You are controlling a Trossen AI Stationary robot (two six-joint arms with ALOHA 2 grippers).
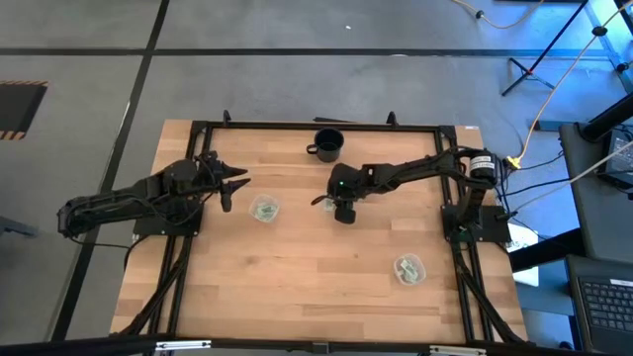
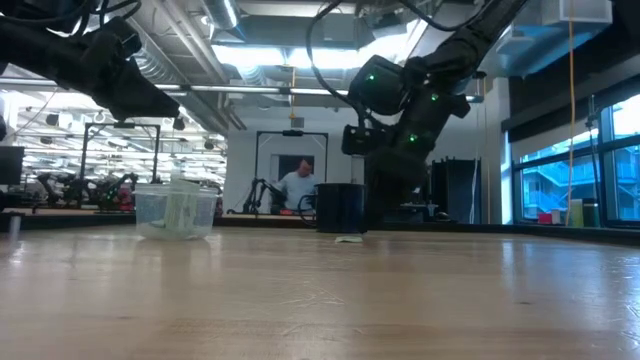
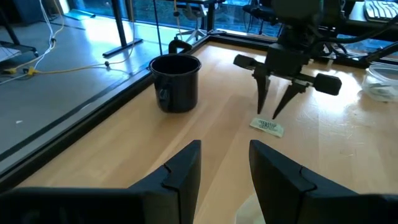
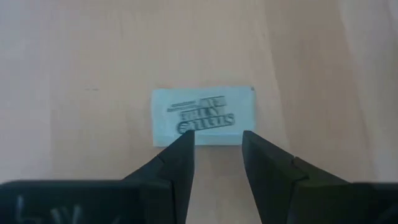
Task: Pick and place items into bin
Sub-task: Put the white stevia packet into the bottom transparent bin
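Note:
A small flat green-and-white packet [image 4: 204, 116] lies flat on the wooden table, also seen in the left wrist view [image 3: 267, 126] and the low view [image 2: 348, 238]. My right gripper [image 3: 267, 114] points down just above it, open, its fingertips [image 4: 180, 149] on either side of the packet's near edge, touching nothing. In the high view my right gripper [image 1: 339, 203] is at the table's middle. My left gripper [image 1: 235, 188] is open and empty at the table's left [image 3: 225, 155]. A clear bin [image 1: 264, 209] holding packets stands beside it [image 2: 178, 212].
A black mug [image 1: 327, 144] stands at the table's far middle, just beyond my right gripper [image 3: 176, 82]. A second clear container [image 1: 408, 268] with packets sits at the near right. A black frame [image 1: 198, 129] runs around the table's edges. A person stands in the room behind [image 2: 298, 185].

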